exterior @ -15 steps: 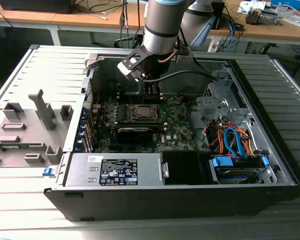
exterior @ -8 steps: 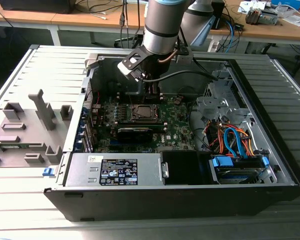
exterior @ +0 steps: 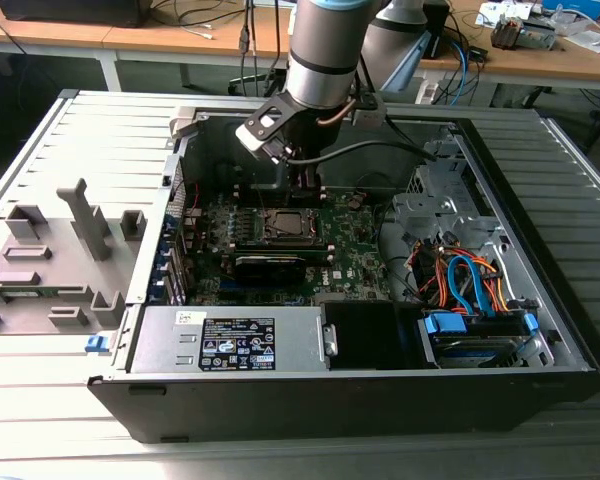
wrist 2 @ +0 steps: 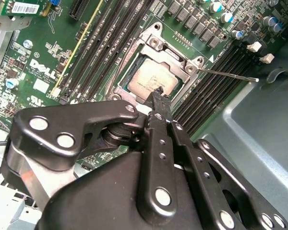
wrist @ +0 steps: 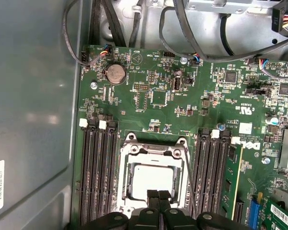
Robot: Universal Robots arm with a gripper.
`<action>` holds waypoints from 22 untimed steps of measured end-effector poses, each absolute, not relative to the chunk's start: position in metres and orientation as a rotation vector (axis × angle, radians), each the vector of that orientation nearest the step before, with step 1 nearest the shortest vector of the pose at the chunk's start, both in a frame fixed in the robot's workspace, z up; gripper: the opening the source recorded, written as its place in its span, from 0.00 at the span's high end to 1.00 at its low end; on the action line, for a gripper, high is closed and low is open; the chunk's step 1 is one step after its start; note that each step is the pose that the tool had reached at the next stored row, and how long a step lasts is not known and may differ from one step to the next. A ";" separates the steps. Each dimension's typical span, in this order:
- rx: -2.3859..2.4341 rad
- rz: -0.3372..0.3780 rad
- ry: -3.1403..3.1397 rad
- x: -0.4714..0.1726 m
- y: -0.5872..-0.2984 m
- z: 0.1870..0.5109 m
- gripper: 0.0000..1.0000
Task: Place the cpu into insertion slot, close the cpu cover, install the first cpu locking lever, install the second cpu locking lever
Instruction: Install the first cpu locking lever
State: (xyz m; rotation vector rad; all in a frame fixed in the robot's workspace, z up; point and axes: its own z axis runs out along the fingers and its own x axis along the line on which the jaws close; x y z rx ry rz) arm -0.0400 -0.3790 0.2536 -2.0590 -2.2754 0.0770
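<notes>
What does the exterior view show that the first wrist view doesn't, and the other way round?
The exterior view takes in the robot arm, the whole computer case, the orange and blue cables and a grey holder at the exterior view's left. The first wrist view brings a round silver battery and the white clips on the long black slots. Both show the green board, the silvery chip in its socket, and the end effector right by it.
</notes>
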 end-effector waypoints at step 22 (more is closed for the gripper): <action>-1.966 0.082 -2.360 -0.040 -0.379 0.254 0.89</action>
